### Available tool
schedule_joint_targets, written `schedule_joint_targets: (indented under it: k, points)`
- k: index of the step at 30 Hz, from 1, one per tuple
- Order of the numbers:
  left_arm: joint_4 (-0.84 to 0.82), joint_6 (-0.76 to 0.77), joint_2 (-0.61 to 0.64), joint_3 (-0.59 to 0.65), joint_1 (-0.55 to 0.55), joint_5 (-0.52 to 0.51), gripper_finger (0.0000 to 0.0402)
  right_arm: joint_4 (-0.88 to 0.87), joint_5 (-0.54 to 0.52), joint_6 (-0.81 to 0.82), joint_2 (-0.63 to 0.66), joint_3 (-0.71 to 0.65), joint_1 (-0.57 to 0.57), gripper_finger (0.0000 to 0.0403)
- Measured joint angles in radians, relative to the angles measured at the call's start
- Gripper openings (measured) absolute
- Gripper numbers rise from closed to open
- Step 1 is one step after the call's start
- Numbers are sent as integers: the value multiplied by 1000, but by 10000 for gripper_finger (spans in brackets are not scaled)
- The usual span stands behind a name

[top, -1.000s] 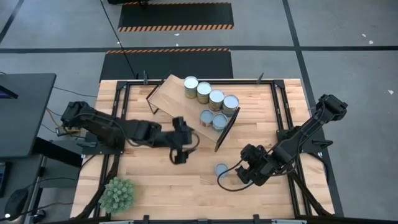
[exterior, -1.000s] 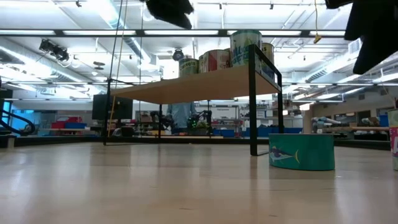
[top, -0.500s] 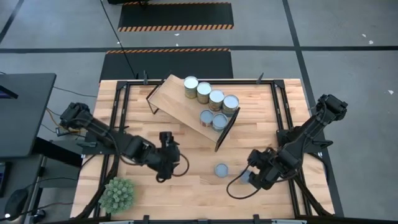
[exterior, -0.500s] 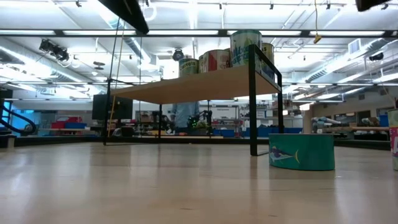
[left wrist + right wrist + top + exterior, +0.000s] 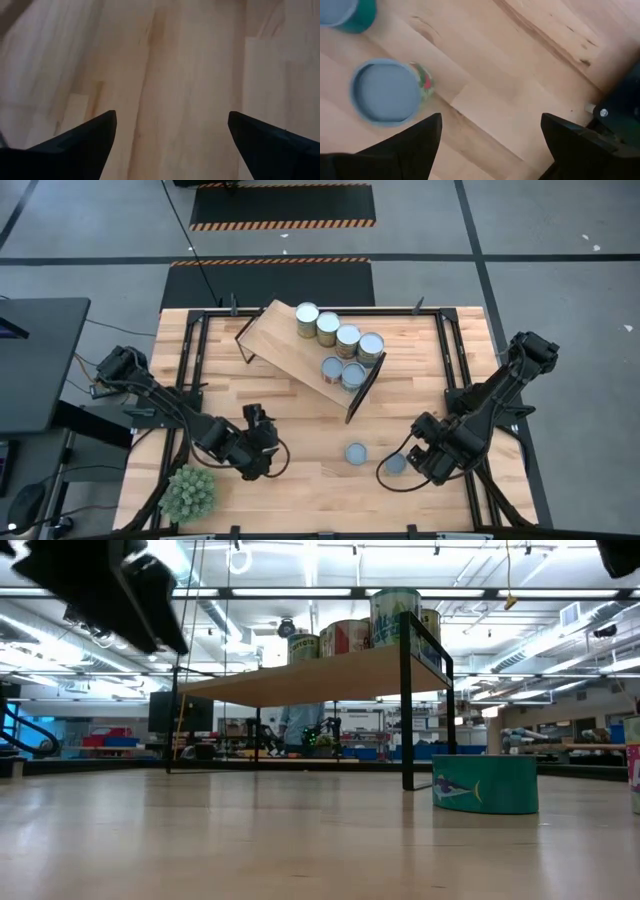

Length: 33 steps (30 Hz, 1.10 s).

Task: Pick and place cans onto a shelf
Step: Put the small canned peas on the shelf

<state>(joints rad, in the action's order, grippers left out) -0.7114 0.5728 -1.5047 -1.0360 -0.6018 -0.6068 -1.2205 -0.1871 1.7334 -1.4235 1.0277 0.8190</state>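
The light-wood shelf [image 5: 300,345] stands on black legs at the table's far middle, with several cans [image 5: 348,338] on top. It also shows in the low view [image 5: 320,675]. Two more cans stand upright on the table: a teal-sided one [image 5: 355,453] [image 5: 485,783] and a blue-grey-topped one [image 5: 395,464] [image 5: 387,90]. My right gripper [image 5: 422,459] [image 5: 490,120] is open and empty, just right of that second can. My left gripper [image 5: 262,458] [image 5: 172,117] is open and empty over bare table, near the front left.
A spiky green plant ball [image 5: 189,492] sits at the near left corner, close to my left arm. Black frame rails [image 5: 195,350] run along the table's sides. The two cans on the table stand between the two grippers, in front of the shelf.
My left gripper has moved from beside the shelf's near edge toward the table's near left, staying open. My right gripper has drawn back toward the table's right edge, uncovering the second can standing on the table. The cans have kept still.
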Motion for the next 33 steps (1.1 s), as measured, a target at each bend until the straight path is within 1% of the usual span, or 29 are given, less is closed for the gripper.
schedule_joint_targets:
  k: [6, 9, 12, 15, 18, 21, 27, 30, 33]
  points:
    - [52, 94, 0, 55, -21, 1, 388, 122, 9, 30, 0, -91, 6, 347]
    - [64, 126, 0, 64, -25, 17, 388, 191, 38, 53, 0, -143, 6, 347]
    - [85, 128, 0, 64, -29, 65, 388, 234, 72, 129, 0, -197, 5, 347]
    - [128, 128, 0, 64, -29, 117, 388, 239, 129, 245, 0, -233, 5, 347]
    - [162, 128, 0, 64, -36, 143, 388, 270, 118, 333, 0, -239, 0, 347]
    - [189, 128, 1, 64, -37, 149, 388, 380, 87, 312, -15, -238, -23, 347]
    - [200, 92, 1, 64, -27, 153, 388, 648, 84, 206, -145, -225, -95, 347]
    - [201, 93, 1, 64, -23, 165, 388, 695, 73, 172, -214, -168, -139, 347]
    - [202, 94, 1, 64, -24, 168, 388, 701, 58, 82, -279, -82, -184, 347]
